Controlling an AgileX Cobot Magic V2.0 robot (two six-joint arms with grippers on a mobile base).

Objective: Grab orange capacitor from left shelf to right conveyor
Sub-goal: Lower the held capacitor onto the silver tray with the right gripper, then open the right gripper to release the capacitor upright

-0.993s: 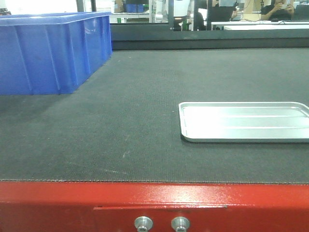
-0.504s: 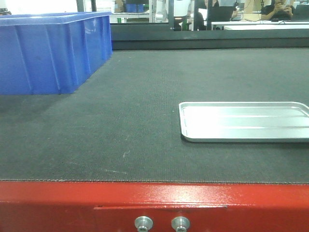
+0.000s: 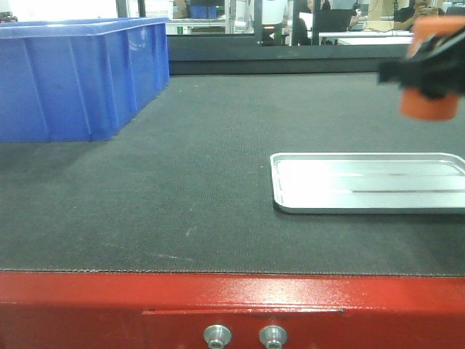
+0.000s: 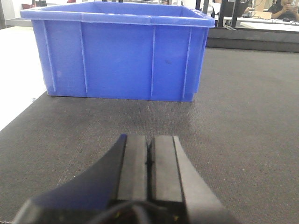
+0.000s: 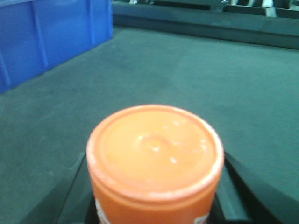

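Capacitor airborne — the can-sized orange cylinder with a flat top [image 3: 429, 69] hangs at the right edge of the front view, upright or close to it, well above the wide dark grey textured belt of the right conveyor [image 3: 189, 182] and over the far side of the shallow silver tray [image 3: 369, 182]. The right gripper [image 3: 429, 70] has it clamped round the middle, dark fingers [image 3: 392, 71] wrapping the body on both sides. From the right wrist camera the flat orange lid [image 5: 154, 151] fills the lower frame, with black finger pads either side and a sliver of white print just showing below the rim.

The left gripper [image 4: 148, 161] sits low over the belt with its two pads pressed flat together, holding nothing, pointed at the blue plastic bin [image 4: 119, 51] standing on the belt's far left.

Handling read: a rigid, smooth-walled can, probably with some weight to it — no give under the pads, so it could slip or twist if the squeeze eases early. A grip across the mid-body, as now, looks right; the flat base should let it stand once lowered. My guess is the tray is the target, and a tilted touchdown would tip it.
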